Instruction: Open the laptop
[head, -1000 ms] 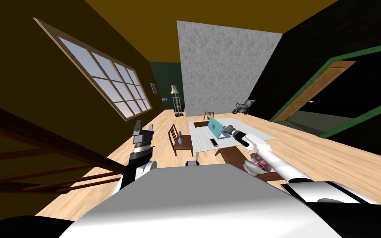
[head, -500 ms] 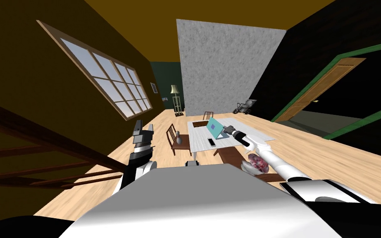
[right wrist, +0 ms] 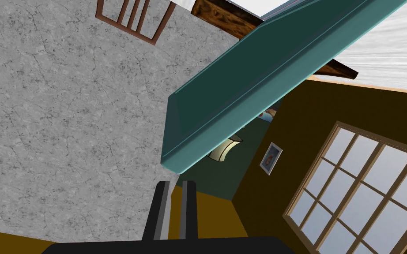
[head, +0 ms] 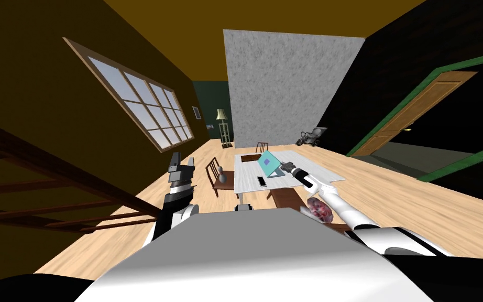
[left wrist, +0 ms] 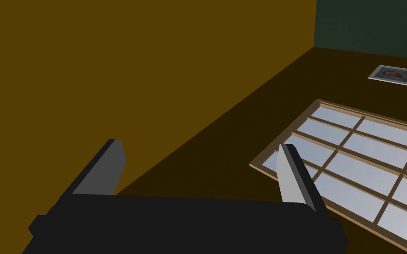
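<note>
Jaws of the right gripper (right wrist: 176, 184) stand together with nothing between them, only a thin slit between the blades. Just past their tips is the laptop (right wrist: 246, 84). Its teal edge slants across, close to the tips but apart from them as far as I can tell.

Progress, judged: the head view has the lid (head: 267, 162) raised at a steep slant off its base on the white table (head: 248, 181), so the opening looks well along. The hinge angle is too small to read. What may be left is a further push on the lid, then drawing the blades back.

Edges: the lid's free edge and its corner lie nearest the tips, and the closed blades could slip off that corner.

Room: open air on either side of the blades. A phone (head: 262, 181) lies on the table beyond the laptop from the jaws, out of the likely path. A chair (head: 215, 174) stands farther off the same way. A bench (head: 283, 197) runs under the right forearm, behind the jaws.

Left gripper (left wrist: 198, 147): jaws wide apart, empty, raised well apart from the table.
</note>
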Robot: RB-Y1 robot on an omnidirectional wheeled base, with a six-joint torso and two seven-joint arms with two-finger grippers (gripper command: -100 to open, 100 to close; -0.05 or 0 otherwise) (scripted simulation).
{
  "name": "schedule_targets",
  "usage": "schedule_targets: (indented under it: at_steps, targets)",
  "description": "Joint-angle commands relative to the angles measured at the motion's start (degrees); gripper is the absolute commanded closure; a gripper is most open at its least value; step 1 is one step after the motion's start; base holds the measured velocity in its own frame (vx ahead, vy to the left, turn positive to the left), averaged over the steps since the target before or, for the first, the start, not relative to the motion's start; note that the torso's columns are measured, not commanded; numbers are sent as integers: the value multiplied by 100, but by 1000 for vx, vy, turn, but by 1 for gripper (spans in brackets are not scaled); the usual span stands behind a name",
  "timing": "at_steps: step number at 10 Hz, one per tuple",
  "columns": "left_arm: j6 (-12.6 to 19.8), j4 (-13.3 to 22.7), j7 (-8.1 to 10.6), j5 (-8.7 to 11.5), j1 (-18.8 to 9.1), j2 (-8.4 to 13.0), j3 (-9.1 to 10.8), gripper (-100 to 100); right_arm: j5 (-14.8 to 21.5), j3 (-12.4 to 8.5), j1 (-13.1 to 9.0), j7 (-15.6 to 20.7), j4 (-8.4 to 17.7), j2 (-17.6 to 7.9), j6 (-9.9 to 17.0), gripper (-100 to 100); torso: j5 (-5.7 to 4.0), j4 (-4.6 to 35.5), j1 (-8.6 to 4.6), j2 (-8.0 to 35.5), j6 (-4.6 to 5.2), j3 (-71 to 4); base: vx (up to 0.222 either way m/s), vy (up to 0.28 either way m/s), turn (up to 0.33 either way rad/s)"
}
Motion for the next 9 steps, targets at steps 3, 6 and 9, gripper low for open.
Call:
schedule_targets:
  at_steps: [3,6,9]
  targets:
    - [0,0,0,0,-1,0,0,0,-240,18,-72,-166,246,253,-77,100,-8,3,-6,8,-33,5,-12,-113,21]
    - [0,0,0,0,0,0,0,0,-399,-47,-117,-64,476,669,-205,100,9,24,-9,19,-24,11,7,-124,20]
    - [0,0,0,0,0,0,-1,0,-548,-104,-153,41,692,1079,-324,100,10,19,10,27,-20,15,-2,-111,16]
